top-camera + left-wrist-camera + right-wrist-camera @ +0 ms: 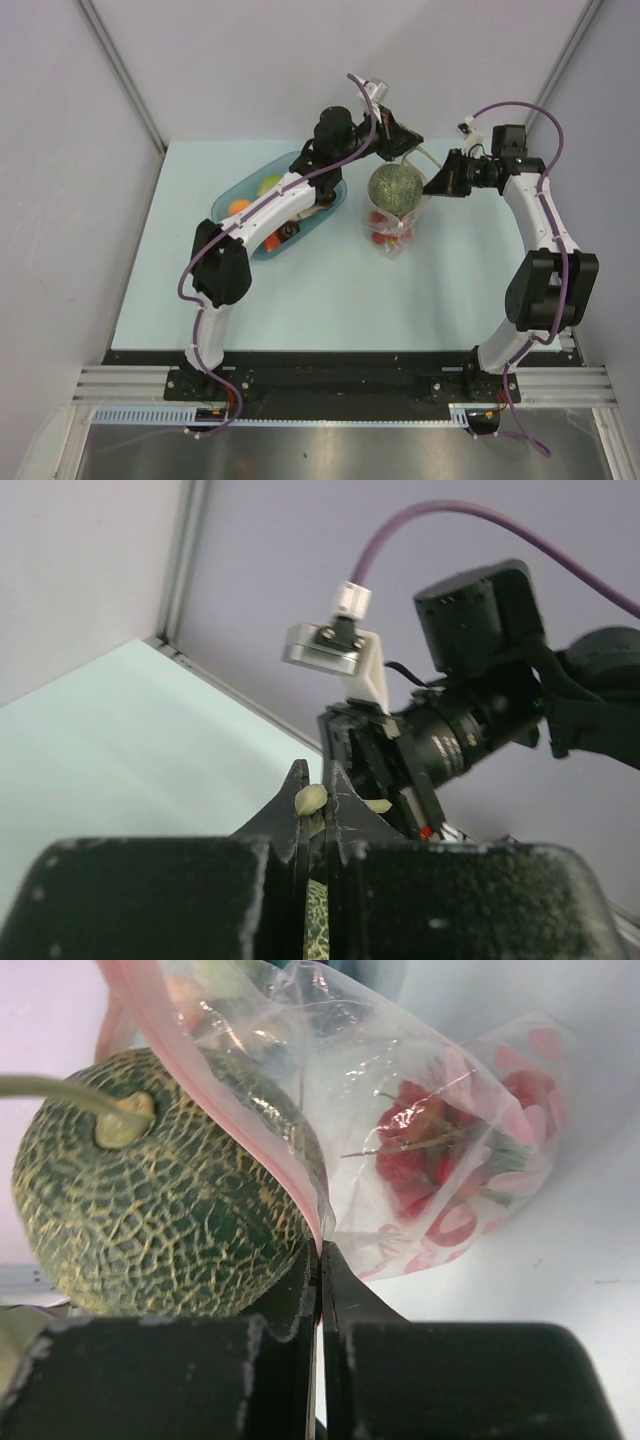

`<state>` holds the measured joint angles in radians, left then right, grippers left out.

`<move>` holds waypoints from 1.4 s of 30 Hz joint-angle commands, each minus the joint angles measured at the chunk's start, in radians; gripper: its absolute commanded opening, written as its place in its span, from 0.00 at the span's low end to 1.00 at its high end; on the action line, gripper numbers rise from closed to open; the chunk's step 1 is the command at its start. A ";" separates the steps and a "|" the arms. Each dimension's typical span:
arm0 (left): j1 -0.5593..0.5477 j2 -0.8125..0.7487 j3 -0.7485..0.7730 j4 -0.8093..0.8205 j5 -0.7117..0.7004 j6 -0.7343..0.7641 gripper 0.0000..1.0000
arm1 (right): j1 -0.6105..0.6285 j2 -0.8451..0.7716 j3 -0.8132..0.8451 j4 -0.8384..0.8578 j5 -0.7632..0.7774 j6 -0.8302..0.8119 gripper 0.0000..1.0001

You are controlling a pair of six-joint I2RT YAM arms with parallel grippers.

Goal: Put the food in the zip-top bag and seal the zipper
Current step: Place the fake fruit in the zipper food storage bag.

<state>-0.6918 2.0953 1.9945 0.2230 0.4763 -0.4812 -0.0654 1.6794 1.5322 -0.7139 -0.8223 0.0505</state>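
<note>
The dark green round squash hangs in the mouth of the zip-top bag, which holds small red pieces. My left gripper is shut on the squash's pale stem from the side; a sliver of squash shows below the jaws. My right gripper is shut on the bag's mouth edge, beside the squash. In the right wrist view the gripper pinches the pinkish zipper strip, with red pieces inside the bag.
The blue oval tray lies left of the bag under my left arm, holding a light green apple, an orange and other pieces partly hidden. Walls close in at the table's back and sides.
</note>
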 commanded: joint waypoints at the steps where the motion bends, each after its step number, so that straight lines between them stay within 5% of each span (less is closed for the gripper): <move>1: -0.006 -0.026 0.006 0.044 -0.145 0.018 0.00 | -0.019 0.002 0.043 0.030 -0.100 0.038 0.00; 5: -0.032 -0.043 -0.002 0.033 -0.359 0.105 0.00 | -0.022 0.002 0.042 0.030 -0.126 0.054 0.00; 8: -0.058 -0.052 -0.026 0.074 -0.395 0.145 0.00 | -0.025 0.012 0.045 0.039 -0.146 0.078 0.00; 23: -0.052 -0.282 -0.439 0.355 -0.119 0.222 0.10 | -0.091 0.040 0.040 0.119 -0.222 0.230 0.00; 26: -0.041 -0.285 -0.436 0.309 -0.090 0.252 0.05 | -0.091 0.048 0.039 0.120 -0.222 0.232 0.00; 32: -0.028 -0.265 -0.376 0.124 0.071 0.410 0.23 | -0.091 0.052 0.040 0.142 -0.221 0.252 0.00; 38: -0.049 -0.213 -0.260 -0.141 -0.057 0.640 0.18 | -0.088 0.052 0.043 0.171 -0.230 0.278 0.00; 42: -0.032 -0.221 -0.243 -0.186 -0.038 0.655 0.35 | -0.077 0.054 0.046 0.177 -0.227 0.285 0.00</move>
<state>-0.7303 1.8900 1.7172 0.1349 0.4458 0.0772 -0.1513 1.7309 1.5356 -0.5827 -1.0225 0.3115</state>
